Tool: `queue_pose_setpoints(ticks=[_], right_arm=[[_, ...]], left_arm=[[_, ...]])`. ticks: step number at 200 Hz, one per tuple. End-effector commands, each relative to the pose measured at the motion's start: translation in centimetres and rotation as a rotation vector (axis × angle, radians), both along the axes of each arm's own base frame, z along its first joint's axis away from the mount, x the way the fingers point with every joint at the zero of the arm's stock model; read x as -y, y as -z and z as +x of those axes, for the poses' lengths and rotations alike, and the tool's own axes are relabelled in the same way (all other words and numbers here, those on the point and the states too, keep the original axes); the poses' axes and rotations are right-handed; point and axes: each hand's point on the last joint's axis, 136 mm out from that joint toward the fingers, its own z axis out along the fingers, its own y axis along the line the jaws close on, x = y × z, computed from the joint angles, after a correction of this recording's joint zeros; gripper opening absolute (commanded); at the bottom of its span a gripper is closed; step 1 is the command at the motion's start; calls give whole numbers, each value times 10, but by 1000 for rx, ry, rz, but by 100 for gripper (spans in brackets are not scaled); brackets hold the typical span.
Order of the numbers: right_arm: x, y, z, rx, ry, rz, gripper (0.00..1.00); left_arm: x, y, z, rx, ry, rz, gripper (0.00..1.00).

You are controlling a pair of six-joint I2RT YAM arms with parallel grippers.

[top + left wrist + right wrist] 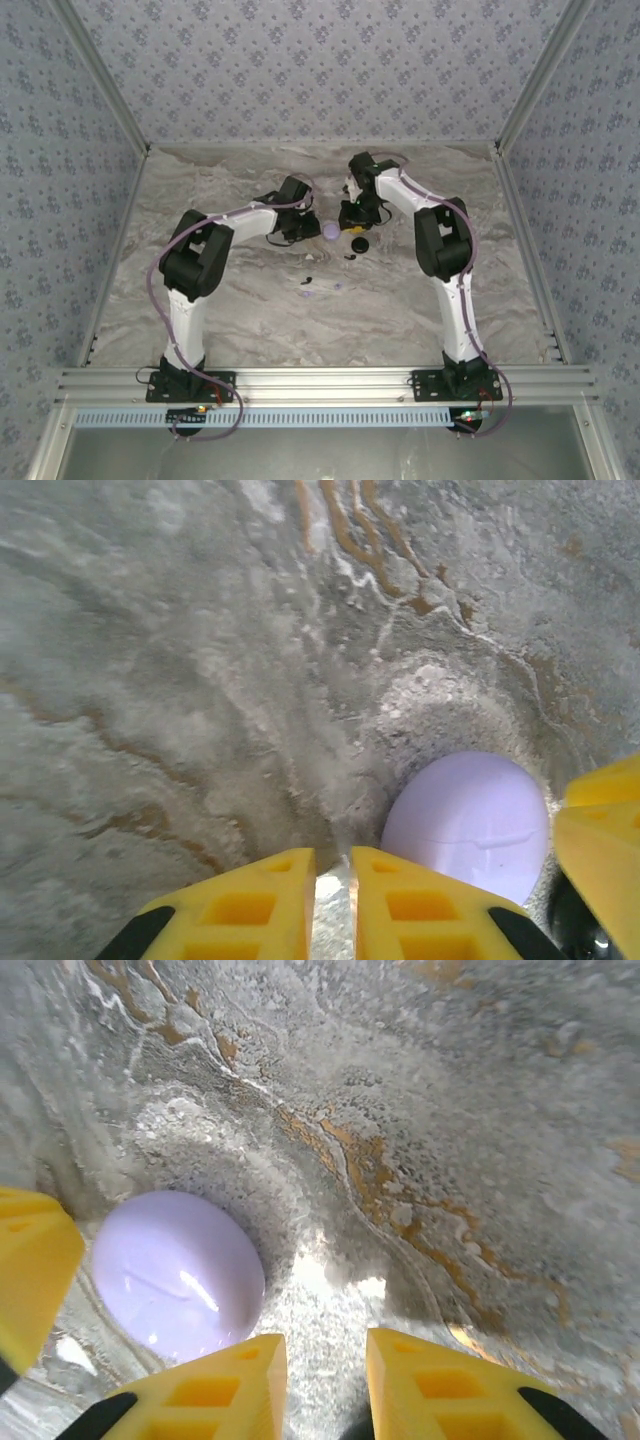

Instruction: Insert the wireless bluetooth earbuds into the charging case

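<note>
A pale lavender round charging case (331,231) lies closed on the marble table between my two grippers. My left gripper (308,228) sits just left of it, slightly open with nothing in it (332,865), and the case (470,825) lies beside its right finger. My right gripper (352,222) hovers just right of the case (180,1275), its jaws (325,1350) a little open over bare table. A black case (358,244) lies just nearer the arms' bases than the right gripper. Tiny earbuds lie nearer the arms: a black one (308,280), lavender ones (306,294) (340,288), and a black bit (350,257).
The marble table (220,310) is walled by patterned panels on three sides, with a metal rail (320,382) at the near edge. Each wrist view catches the other gripper's yellow finger (605,850) (30,1270) close beside the lavender case.
</note>
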Motion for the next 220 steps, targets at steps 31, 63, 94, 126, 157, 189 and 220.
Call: queue_pose_setpoints(ticks=[31, 63, 94, 126, 157, 189, 220], right_arm=[[-10, -33, -1, 20, 54, 148, 37], [-17, -26, -3, -12, 92, 198, 39], [-21, -18, -2, -39, 108, 222, 39], [-25, -15, -3, -61, 114, 247, 36], [-25, -9, -3, -74, 118, 246, 33], [-24, -4, -4, -87, 123, 243, 31], [-23, 2, -5, -96, 131, 241, 29]], left_arm=[[-25, -34, 11, 38, -13, -63, 38], [-15, -44, 14, 41, 29, -168, 48], [-3, -42, 13, 20, 57, -229, 49], [0, -35, 13, -6, 60, -243, 48], [5, -28, 11, -32, 81, -250, 48], [8, -21, 9, -53, 88, -251, 47], [13, -15, 6, -70, 102, -254, 46]])
